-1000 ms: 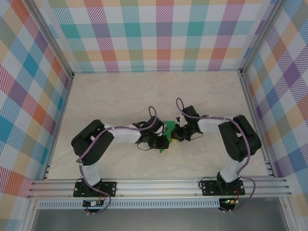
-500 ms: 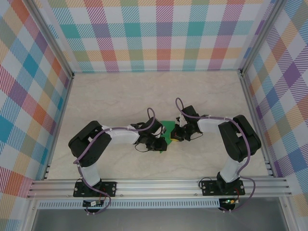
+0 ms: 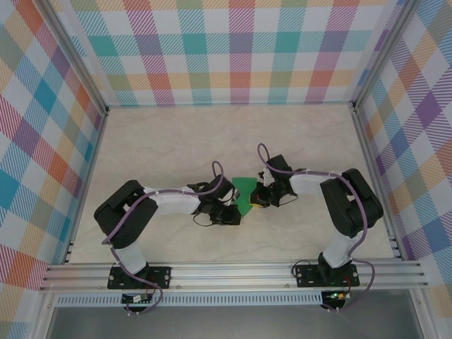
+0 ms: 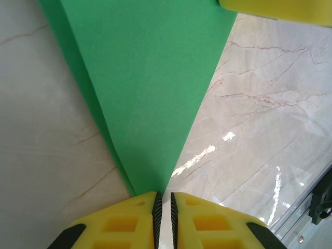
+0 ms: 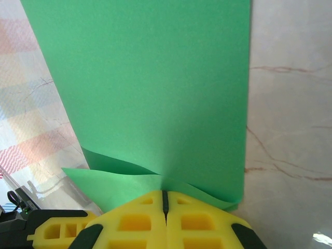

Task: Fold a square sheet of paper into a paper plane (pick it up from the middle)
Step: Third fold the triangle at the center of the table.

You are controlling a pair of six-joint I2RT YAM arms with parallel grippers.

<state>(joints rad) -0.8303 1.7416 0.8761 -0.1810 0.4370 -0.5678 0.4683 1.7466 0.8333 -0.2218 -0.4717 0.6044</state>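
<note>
The square sheet of paper (image 3: pixel 244 189) is bright green and folded into a triangle that narrows to a point. It lies on the table between the two arms. My right gripper (image 5: pixel 165 193) is shut on the paper's (image 5: pixel 150 88) near edge, which buckles up at the pads. In the top view it (image 3: pixel 257 201) sits at the paper's right side. My left gripper (image 4: pixel 164 196) hovers at the paper's (image 4: pixel 150 78) pointed tip. Its jaws stand a narrow slit apart with only table showing between them. From above it (image 3: pixel 230 215) is just left of and below the paper.
The marble-look table (image 3: pixel 162 148) is walled by checked panels on three sides. An aluminium rail (image 3: pixel 233 272) with both arm bases runs along the near edge. The right gripper's yellow finger (image 4: pixel 275 8) shows at the top of the left wrist view.
My left gripper has drawn back leftward and toward the near edge, off the paper, so more green shows. The right gripper has stayed put, shut on the paper.
</note>
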